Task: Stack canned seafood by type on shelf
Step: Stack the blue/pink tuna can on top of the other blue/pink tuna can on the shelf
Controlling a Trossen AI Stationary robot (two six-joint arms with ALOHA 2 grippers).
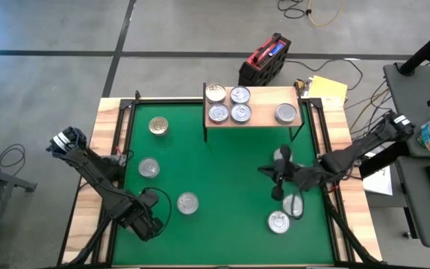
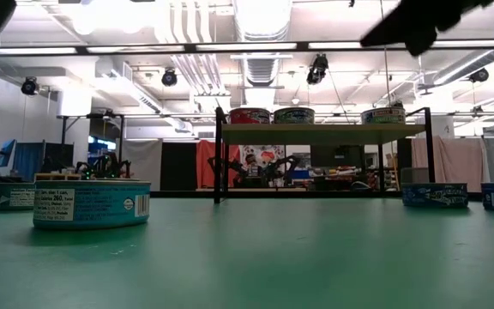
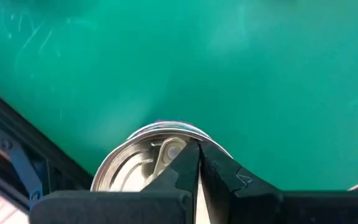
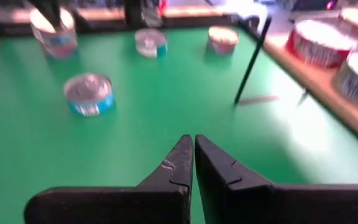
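right gripper (image 1: 278, 178) is closed and empty over the mat; open it wide before lowering onto a can (image 1: 278, 222).

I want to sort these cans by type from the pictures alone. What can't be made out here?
- Shelf cans: the high view shows only lids; the labels are hidden.
- Labels in the low view: the near can shows print too small to read.
- Can under the right arm: partly covered in the high view.
- Can in the left wrist view: the shut fingers cover part of its lid.
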